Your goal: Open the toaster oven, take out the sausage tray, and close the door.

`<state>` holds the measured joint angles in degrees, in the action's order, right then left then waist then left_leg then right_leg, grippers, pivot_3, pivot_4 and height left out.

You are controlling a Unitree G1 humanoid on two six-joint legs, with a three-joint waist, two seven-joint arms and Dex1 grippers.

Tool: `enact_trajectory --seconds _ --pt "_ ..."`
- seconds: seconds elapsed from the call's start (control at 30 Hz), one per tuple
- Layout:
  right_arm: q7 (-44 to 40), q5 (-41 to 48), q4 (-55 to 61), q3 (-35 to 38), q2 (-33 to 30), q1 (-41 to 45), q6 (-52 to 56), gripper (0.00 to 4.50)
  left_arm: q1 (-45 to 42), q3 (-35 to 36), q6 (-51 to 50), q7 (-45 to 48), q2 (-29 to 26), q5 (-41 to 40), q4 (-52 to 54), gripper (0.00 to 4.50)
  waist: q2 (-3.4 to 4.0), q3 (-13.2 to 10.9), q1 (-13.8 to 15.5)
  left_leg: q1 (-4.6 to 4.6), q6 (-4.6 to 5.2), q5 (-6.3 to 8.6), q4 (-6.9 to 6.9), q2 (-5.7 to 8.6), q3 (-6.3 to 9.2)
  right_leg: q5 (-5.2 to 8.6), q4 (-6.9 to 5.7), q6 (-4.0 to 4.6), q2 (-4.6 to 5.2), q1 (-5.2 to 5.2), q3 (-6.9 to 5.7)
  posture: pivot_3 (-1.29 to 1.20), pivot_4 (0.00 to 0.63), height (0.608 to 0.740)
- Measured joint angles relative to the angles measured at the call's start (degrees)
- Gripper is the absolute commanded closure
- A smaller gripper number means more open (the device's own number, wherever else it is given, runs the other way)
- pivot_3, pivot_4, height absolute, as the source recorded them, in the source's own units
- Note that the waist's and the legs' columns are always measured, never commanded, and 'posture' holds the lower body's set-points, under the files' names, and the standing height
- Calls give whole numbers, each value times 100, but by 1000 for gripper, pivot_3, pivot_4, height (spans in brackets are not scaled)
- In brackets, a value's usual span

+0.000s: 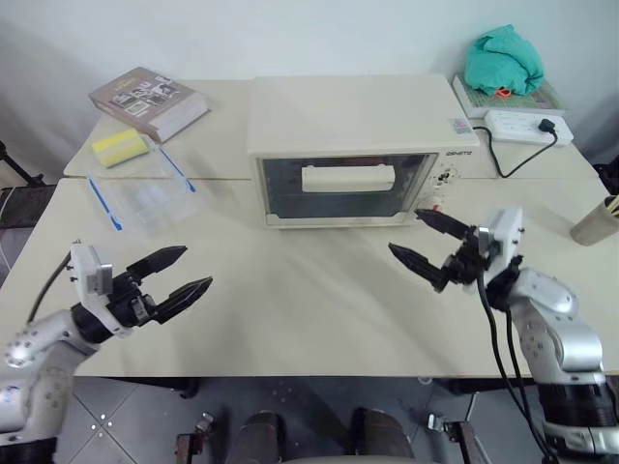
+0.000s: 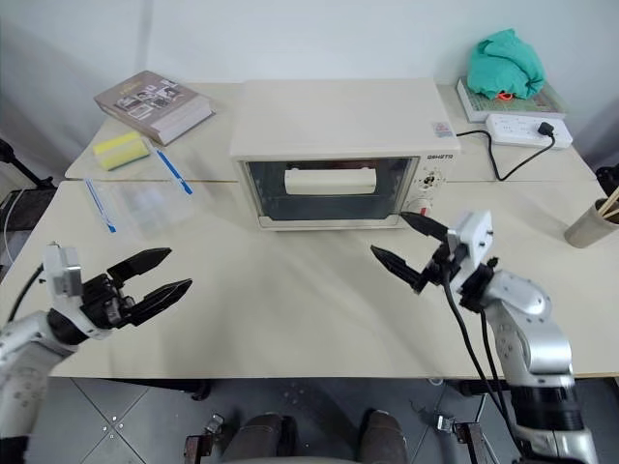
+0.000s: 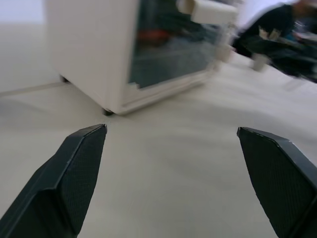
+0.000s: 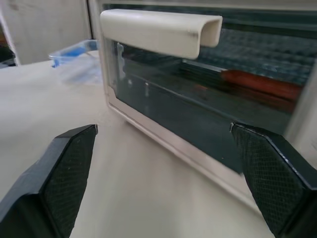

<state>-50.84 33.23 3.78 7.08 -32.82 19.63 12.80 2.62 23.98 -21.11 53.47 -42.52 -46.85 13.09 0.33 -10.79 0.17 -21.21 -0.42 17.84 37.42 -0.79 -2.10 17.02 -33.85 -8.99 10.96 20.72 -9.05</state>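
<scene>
White table, cream toaster oven, door closed

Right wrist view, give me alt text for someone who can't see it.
The toaster oven fills the background with its glass door shut, cream handle across the top and a red sausage visible inside. The open right gripper hovers over the table before it.

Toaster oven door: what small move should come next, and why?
Probably bring the right gripper up to the handle. The door is shut, both grippers are open and empty, and the right one sits nearer the toaster oven front.
</scene>
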Motion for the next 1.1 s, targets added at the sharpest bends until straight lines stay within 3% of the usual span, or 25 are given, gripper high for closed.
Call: enact_trajectory --seconds 0.3,0.7,1.0,1.1 --pt "-338 -184 -808 -223 303 957 -34 0 -244 -206 63 -156 425 179 165 21 -1 -1 -51 -9 -5 4 -18 -5 -21 -1 -5 -1 -6 31 9 0 150 740" --pt "-886 -17 -380 -232 422 1059 -31 0 -97 -253 125 -211 668 253 213 21 -2 -1 -27 -17 -9 6 -10 -10 -26 -1 -8 0 -13 43 16 0 150 740" --pt "-1489 -242 521 -426 -57 1 -215 0 -279 -234 16 -286 746 196 175 21 -3 -1 -35 -28 -14 9 -20 -15 -36 -2 -9 0 -19 64 20 0 150 740" --pt "-1589 -516 532 -466 -58 -277 -637 0 -447 -200 -137 -293 734 42 175 633 -4 -1 -34 -27 -14 9 -12 -17 -42 -2 -12 0 -20 66 26 0 150 740"
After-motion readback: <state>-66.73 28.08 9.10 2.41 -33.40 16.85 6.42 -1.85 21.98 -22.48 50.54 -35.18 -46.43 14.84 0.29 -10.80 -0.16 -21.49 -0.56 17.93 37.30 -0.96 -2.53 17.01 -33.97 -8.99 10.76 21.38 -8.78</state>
